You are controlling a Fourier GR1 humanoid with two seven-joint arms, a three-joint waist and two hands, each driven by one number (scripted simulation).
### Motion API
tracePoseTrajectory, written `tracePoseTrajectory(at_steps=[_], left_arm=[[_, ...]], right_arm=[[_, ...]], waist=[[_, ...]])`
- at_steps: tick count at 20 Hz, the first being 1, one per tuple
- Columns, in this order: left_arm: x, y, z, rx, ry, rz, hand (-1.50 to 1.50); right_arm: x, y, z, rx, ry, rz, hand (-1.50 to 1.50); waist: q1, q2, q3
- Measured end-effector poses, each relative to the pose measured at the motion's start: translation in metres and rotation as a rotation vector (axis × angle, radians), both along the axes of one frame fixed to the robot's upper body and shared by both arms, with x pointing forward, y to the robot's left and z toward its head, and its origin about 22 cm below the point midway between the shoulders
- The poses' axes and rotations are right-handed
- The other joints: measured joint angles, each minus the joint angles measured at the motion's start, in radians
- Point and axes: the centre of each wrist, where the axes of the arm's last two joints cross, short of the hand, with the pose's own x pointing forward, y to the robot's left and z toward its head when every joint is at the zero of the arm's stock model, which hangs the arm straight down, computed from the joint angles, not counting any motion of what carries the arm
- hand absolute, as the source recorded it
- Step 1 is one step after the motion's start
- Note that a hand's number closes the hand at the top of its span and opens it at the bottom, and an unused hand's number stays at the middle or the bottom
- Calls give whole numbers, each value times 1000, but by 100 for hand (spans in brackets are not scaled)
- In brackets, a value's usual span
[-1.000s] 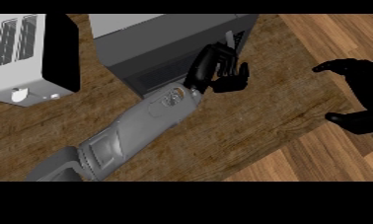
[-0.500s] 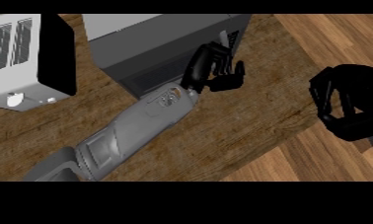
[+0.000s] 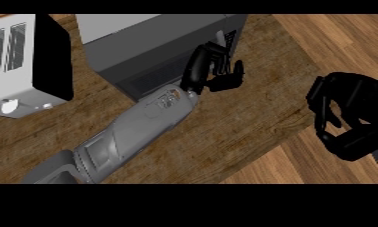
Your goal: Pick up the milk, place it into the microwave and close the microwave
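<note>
The grey microwave [image 3: 159, 46] stands at the back of the counter, its dark front facing me. My left hand [image 3: 201, 67] rests against the right part of that front, fingers [image 3: 230, 73] relaxed and bent slightly downward, holding nothing. My right hand [image 3: 343, 113] hangs beyond the counter's right edge, over the floor, its fingers curled with nothing in them. No milk shows anywhere; I cannot tell whether it is inside the microwave.
A white toaster-like appliance [image 3: 29, 66] with a black side stands at the left on the wooden counter [image 3: 244, 121]. The counter's edge runs diagonally at the lower right, with plank floor [image 3: 332, 36] beyond it.
My right hand has come in from the right edge and curled its fingers. The left hand has stayed at the microwave's front, which has shifted slightly in the view.
</note>
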Motion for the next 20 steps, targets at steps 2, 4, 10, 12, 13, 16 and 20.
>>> tracePoseTrajectory(at_steps=[2, 4, 10, 12, 13, 16, 20], left_arm=[[0, 1, -1, -3, -3, 12, 150], [0, 2, 0, -27, -8, 21, 150], [-2, -1, 5, -95, -26, 57, 150], [-2, -6, 9, -105, -9, 59, 150], [-2, -9, 12, -137, 23, 57, 150], [-5, -15, 20, -282, 142, 56, 150], [-7, -19, 23, -387, 228, 15, 150]], right_arm=[[-2, 4, 1, 3, -2, 17, 150], [-5, 7, 3, 0, -3, 33, 150], [-11, 13, 4, 4, -3, 66, 150], [-16, 17, 0, -50, 34, 104, 150], [-18, 19, -1, -70, 48, 119, 150], [-25, 25, -9, -81, 87, 158, 150], [-36, 34, -19, -73, 130, 197, 150]], waist=[[-5, -1, 0], [-10, -3, -2], [-12, -5, -3], [-1, -1, -3], [3, 3, -4], [19, 16, -10], [35, 19, -10]])
